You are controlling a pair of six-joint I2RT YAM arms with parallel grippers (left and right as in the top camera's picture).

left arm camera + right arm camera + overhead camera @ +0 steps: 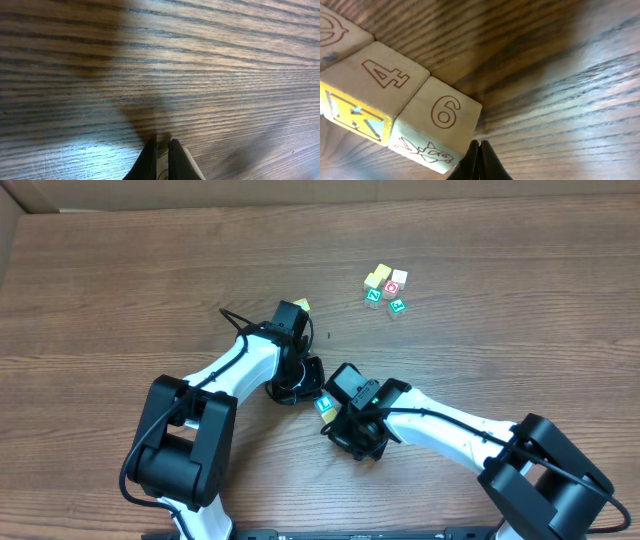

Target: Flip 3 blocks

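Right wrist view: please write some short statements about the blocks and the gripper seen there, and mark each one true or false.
1. The 6 block lies nearest the right gripper. True.
2. The block next to it shows a 9 on top. False: the 4 block shows a 4.
3. The right gripper is shut. True.
4. The right gripper holds the 6 block. False: its tips are shut beside that block, with nothing between them.
5. The blocks lie far apart. False: the 6 block, the 4 block and a third block sit in a row with no gap visible.
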